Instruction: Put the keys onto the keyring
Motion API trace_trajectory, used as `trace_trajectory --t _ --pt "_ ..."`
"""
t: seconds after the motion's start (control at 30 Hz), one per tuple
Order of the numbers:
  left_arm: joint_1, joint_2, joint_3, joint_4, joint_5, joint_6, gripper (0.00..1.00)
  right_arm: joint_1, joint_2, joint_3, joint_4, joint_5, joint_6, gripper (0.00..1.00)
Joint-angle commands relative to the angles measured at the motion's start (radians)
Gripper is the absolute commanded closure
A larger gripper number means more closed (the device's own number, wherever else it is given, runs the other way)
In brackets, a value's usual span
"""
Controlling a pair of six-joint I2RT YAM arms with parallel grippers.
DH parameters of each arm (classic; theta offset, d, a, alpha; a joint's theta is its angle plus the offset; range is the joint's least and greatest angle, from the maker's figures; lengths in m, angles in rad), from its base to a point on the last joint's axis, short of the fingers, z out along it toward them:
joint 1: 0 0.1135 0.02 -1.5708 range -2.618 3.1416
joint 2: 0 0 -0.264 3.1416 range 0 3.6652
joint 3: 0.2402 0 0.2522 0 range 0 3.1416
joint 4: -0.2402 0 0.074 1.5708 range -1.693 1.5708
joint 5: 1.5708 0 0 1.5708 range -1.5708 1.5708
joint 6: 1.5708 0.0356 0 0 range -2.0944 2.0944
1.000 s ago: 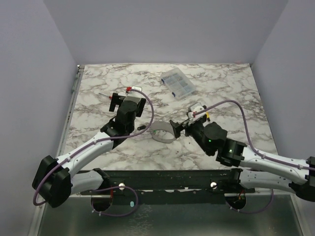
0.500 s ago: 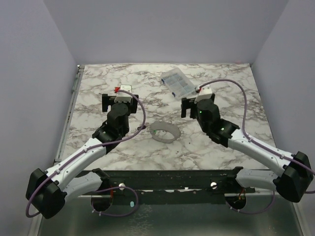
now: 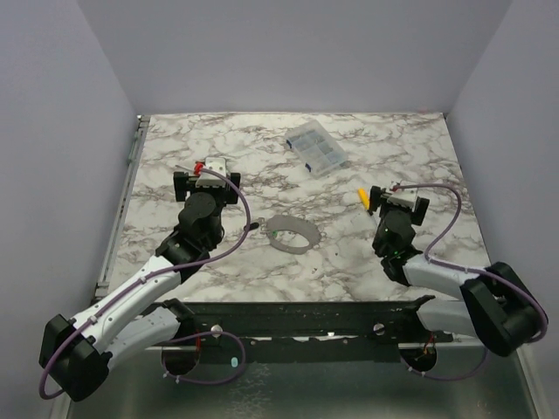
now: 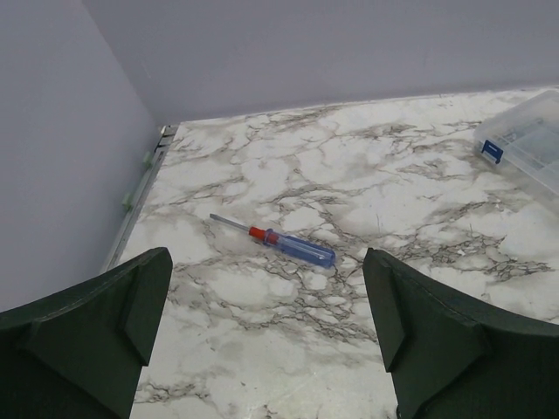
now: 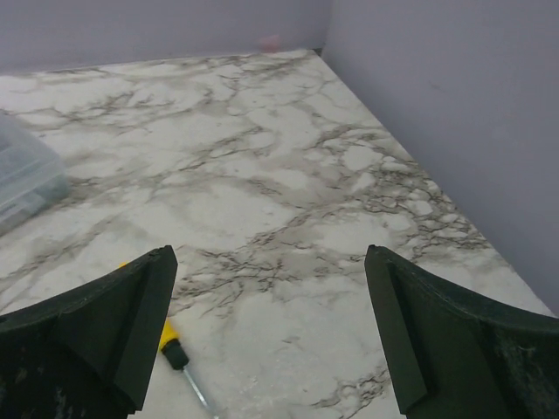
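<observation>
Both the left gripper (image 3: 205, 181) and the right gripper (image 3: 399, 203) gape empty, while the small silvery metal keys (image 3: 253, 225), centre-frame beside a grey strap loop (image 3: 291, 234), are probably light, stiff and slippery, best pinched across their flat heads.

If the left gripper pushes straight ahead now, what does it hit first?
Most likely the grey back wall behind the marble tabletop, ahead of the left gripper; depth is uncertain.
</observation>
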Motion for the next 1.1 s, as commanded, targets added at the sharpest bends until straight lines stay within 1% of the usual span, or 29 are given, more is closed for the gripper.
trace_trajectory --t 0.0,0.07,0.13,0.17,0.23,0.33,0.37,0.43,0.47,0.57,0.67,0.73,0.77,0.83,0.9,0.97,1.03,1.07 --pt "0.005 -0.022 -0.028 0.039 0.060 0.020 0.02 -0.069 0.192 -0.054 0.477 0.069 -0.169 0.00" --pt "0.005 -0.026 -0.033 0.046 0.063 0.022 0.02 -0.089 0.250 -0.074 0.561 0.034 -0.169 0.00" --pt "0.005 -0.029 -0.035 0.047 0.064 0.024 0.02 -0.131 0.282 -0.083 0.582 -0.050 -0.128 0.00" --pt "0.005 -0.031 -0.036 0.049 0.065 0.021 0.02 -0.153 0.293 -0.055 0.509 -0.059 -0.102 0.00" --pt "0.005 -0.032 -0.039 0.053 0.063 0.014 0.02 -0.225 0.327 -0.024 0.424 -0.140 -0.048 0.00" --pt "0.005 -0.033 -0.045 0.056 0.067 0.007 0.02 -0.323 0.385 -0.040 0.461 -0.256 0.046 0.00" --pt "0.006 -0.033 -0.047 0.056 0.073 0.004 0.02 -0.346 0.407 -0.036 0.469 -0.282 0.040 0.00" --pt "0.005 -0.034 -0.047 0.060 0.085 0.002 0.02 -0.366 0.385 0.007 0.315 -0.369 0.079 0.00" --pt "0.005 -0.034 -0.047 0.061 0.090 0.000 0.02 -0.386 0.385 0.019 0.296 -0.420 0.087 0.00" --pt "0.005 -0.034 -0.047 0.061 0.104 -0.005 0.02 -0.425 0.380 0.018 0.284 -0.527 0.097 0.00" --pt "0.005 -0.041 -0.050 0.060 0.116 -0.008 0.02 -0.485 0.369 -0.007 0.300 -0.695 0.108 0.00" --pt "0.005 -0.046 -0.051 0.061 0.115 -0.009 0.02 -0.539 0.391 -0.040 0.357 -0.783 0.153 0.00" --pt "0.005 -0.050 -0.050 0.061 0.115 -0.008 0.02 -0.545 0.421 -0.056 0.442 -0.791 0.141 0.00" --pt "0.005 -0.059 -0.052 0.060 0.116 -0.014 0.02 -0.546 0.393 -0.042 0.352 -0.792 0.150 0.00" --pt "0.005 -0.070 -0.050 0.060 0.120 -0.019 0.02 -0.545 0.420 -0.063 0.448 -0.785 0.138 0.00" --pt "0.006 -0.081 -0.049 0.060 0.126 -0.024 0.02 -0.545 0.395 -0.070 0.413 -0.777 0.134 0.00" --pt "0.005 -0.090 -0.052 0.059 0.128 -0.026 0.02 -0.545 0.411 -0.083 0.469 -0.792 0.131 0.00" --pt "0.005 -0.092 -0.053 0.058 0.127 -0.028 0.02 -0.545 0.410 -0.077 0.461 -0.808 0.123 0.00"
